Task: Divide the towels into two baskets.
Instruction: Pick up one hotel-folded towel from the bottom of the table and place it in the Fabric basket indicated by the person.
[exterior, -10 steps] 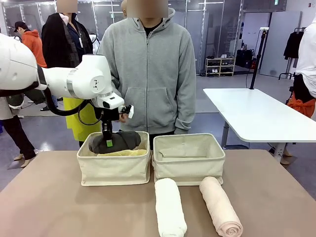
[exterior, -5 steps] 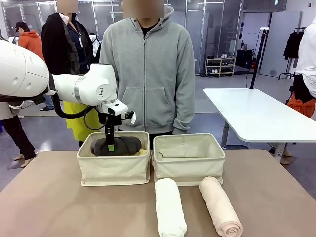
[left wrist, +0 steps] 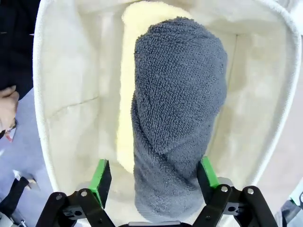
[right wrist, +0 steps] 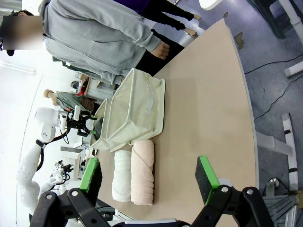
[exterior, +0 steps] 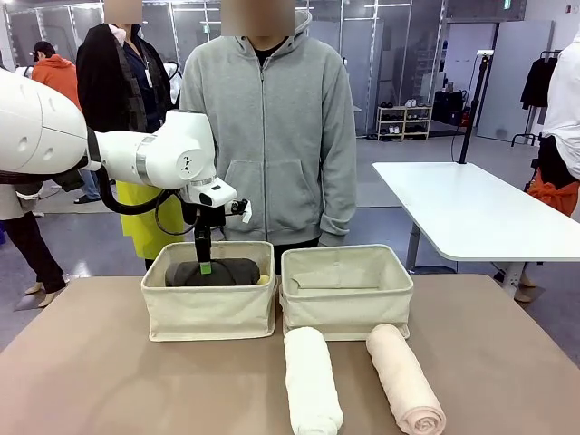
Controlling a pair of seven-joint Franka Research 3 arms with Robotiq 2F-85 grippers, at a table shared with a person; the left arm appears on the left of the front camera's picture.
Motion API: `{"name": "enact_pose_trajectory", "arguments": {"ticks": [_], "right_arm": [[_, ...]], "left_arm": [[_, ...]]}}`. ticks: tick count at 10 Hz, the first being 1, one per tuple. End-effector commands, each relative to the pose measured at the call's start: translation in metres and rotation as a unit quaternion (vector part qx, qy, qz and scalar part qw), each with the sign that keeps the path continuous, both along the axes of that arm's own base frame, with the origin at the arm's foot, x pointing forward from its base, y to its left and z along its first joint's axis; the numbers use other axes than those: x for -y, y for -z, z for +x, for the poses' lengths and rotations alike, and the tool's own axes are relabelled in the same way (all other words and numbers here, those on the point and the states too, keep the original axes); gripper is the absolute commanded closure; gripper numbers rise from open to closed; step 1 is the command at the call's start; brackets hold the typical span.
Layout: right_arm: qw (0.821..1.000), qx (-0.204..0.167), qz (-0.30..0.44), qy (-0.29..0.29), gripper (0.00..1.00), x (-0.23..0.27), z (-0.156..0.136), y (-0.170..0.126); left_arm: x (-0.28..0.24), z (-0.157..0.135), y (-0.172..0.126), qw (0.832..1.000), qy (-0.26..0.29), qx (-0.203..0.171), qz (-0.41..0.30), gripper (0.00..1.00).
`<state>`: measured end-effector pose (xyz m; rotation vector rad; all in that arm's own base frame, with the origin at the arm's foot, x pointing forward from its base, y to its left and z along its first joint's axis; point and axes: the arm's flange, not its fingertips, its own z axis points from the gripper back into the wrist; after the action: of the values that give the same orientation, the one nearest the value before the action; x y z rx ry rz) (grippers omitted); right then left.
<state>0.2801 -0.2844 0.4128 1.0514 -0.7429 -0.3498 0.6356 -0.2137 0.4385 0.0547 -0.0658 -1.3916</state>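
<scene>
There's the left arm reaching in from the left, forearm level, wrist bent over so the left jaws point straight down, black fingers thin and upright. Looking along that wrist, those jaws are spread wide, a green pad out on each side. And the right jaws gape just as wide and empty, green pads well apart, held high above the desk at a tilt.

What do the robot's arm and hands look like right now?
The left arm is glossy white with rounded shells, a silver joint band and a black cable looping under it. The left hand is black and slim with green pads. The right hand is black too, with bolted linkage fingers and green pads.
</scene>
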Motion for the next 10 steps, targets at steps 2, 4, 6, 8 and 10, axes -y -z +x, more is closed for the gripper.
{"name": "enact_pose_trajectory", "arguments": {"ticks": [2, 4, 6, 8, 10], "right_arm": [[1.0, 0.005, 0.001, 0.003, 0.0, 0.0, -0.001, -0.002], [1.0, 0.005, 0.001, 0.003, 0.0, 0.0, -0.001, -0.002], [1.0, 0.005, 0.001, 0.003, 0.0, 0.0, -0.001, -0.002], [1.0, 0.005, 0.001, 0.003, 0.0, 0.0, -0.001, -0.002], [1.0, 0.005, 0.001, 0.003, 0.0, 0.0, -0.001, -0.002]], "left_arm": [[-0.002, 0.003, 0.004, 1.0, -0.001, -0.001, 0.001, 0.08], [-0.002, 0.003, 0.004, 1.0, -0.001, -0.001, 0.001, 0.08], [-0.002, 0.003, 0.004, 1.0, -0.001, -0.001, 0.001, 0.08], [-0.002, 0.003, 0.004, 1.0, -0.001, -0.001, 0.001, 0.08], [-0.003, 0.0, -0.025, 0.999, -0.04, 0.001, -0.013, 0.08]]}}
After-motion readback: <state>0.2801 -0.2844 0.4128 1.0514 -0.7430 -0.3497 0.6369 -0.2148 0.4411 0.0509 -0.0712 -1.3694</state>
